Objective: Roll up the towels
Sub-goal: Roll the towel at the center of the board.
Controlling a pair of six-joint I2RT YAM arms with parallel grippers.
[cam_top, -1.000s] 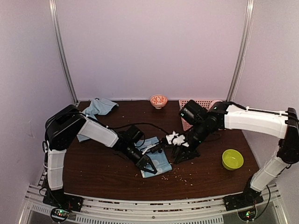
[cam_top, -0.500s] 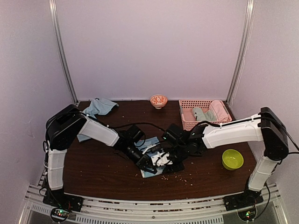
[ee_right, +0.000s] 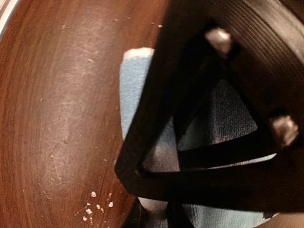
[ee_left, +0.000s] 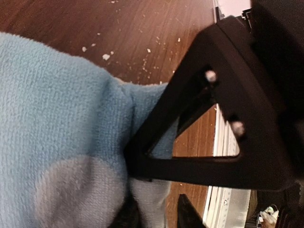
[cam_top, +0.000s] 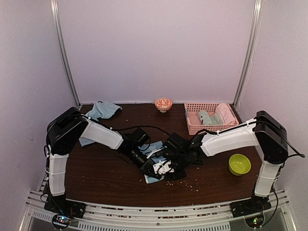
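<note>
Blue spotted towel (cam_top: 156,146) left of green bowl (cam_top: 239,164) | my right claw (ee_right: 156,216) narrow, pinching towel edge | my left claw (ee_left: 152,213) on towel, I cannot tell its grip

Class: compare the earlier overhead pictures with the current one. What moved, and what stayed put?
The right claw swung left and nearer, down onto the spotted towel beside the left claw, uncovering the pink basket. Whether either claw grips the cloth cannot be seen. The left claw, the plain towel at the back left and the green bowl stayed put.
</note>
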